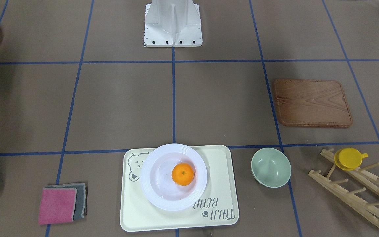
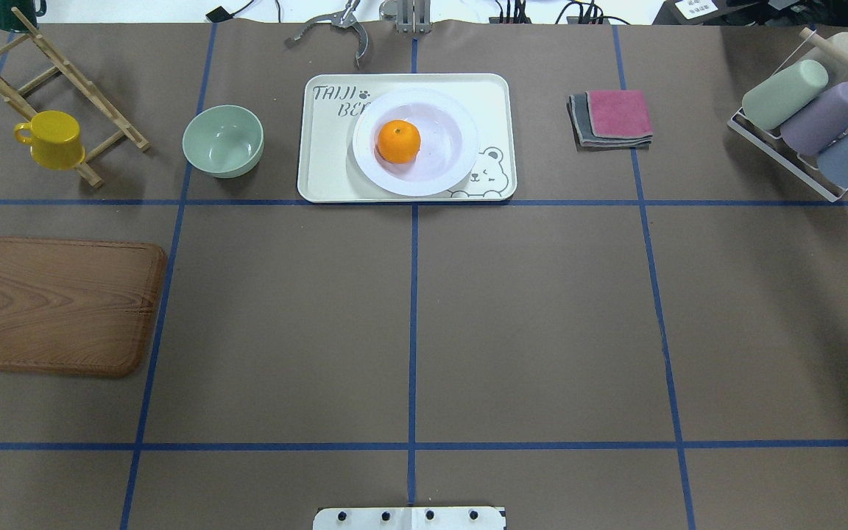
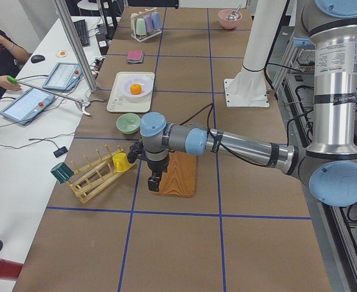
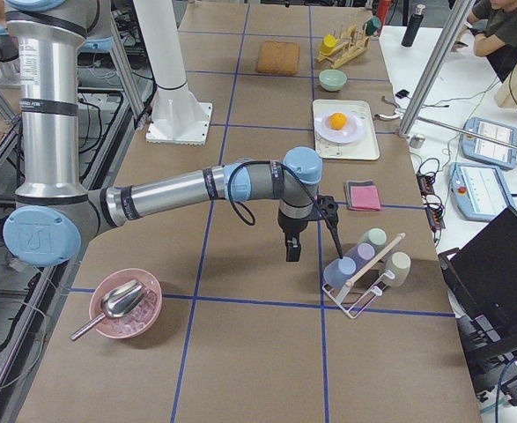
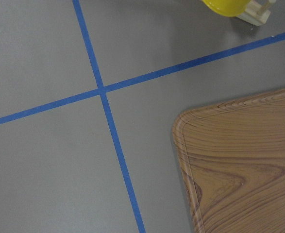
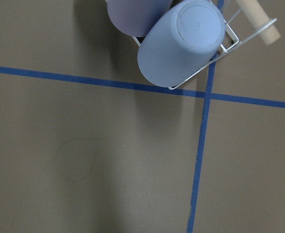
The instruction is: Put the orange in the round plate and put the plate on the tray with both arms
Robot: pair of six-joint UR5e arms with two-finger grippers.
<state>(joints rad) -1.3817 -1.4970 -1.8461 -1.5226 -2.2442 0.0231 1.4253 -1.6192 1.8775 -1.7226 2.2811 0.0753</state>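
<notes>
The orange (image 2: 398, 141) lies inside the glossy white round plate (image 2: 461, 162), and the plate rests on the cream bear tray (image 2: 321, 162) at the table's far middle. The front-facing view shows the same: orange (image 1: 183, 174), plate (image 1: 150, 187), tray (image 1: 219, 164). Both arms are far from the tray. In the exterior left view my left gripper (image 3: 154, 181) hangs over the corner of the wooden board (image 3: 179, 176). My right gripper (image 4: 291, 251) hangs high beside the cup rack (image 4: 364, 273). Both grippers are open.
A pale green bowl (image 2: 222, 140) sits left of the tray, and beyond it a yellow cup (image 2: 52, 138) hangs on a wooden rack. Folded cloths (image 2: 612, 118) lie right of the tray. A pink bowl (image 4: 124, 304) with a scoop sits near the right arm. A person sits at the side table.
</notes>
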